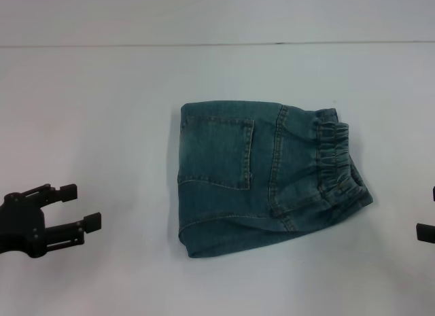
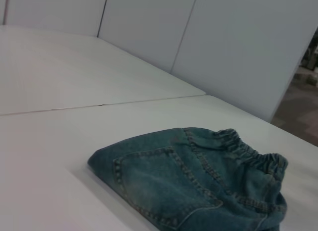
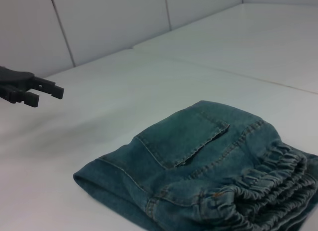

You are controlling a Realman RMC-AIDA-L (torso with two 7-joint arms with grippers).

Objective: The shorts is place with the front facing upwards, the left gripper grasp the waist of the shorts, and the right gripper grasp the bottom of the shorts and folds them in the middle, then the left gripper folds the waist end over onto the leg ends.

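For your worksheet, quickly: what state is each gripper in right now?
Left gripper: open, holding nothing, away from the shorts.
Right gripper: barely in view at the table's edge; open, holding nothing.

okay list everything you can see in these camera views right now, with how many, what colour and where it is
shorts: one, blue-green denim, folded into a compact bundle at the table's middle, patch pocket on top
waist: one, gathered elastic band of the same denim, at the bundle's end toward the robot's right
table: one, white, under everything, with a thin seam line across its far part
wall panels: several, pale grey-white, standing behind the table
left gripper: one, black, fingers apart and holding nothing, low at the robot's left, well clear of the shorts
right gripper: one, black, only a sliver shows at the right edge of the head view, apart from the shorts
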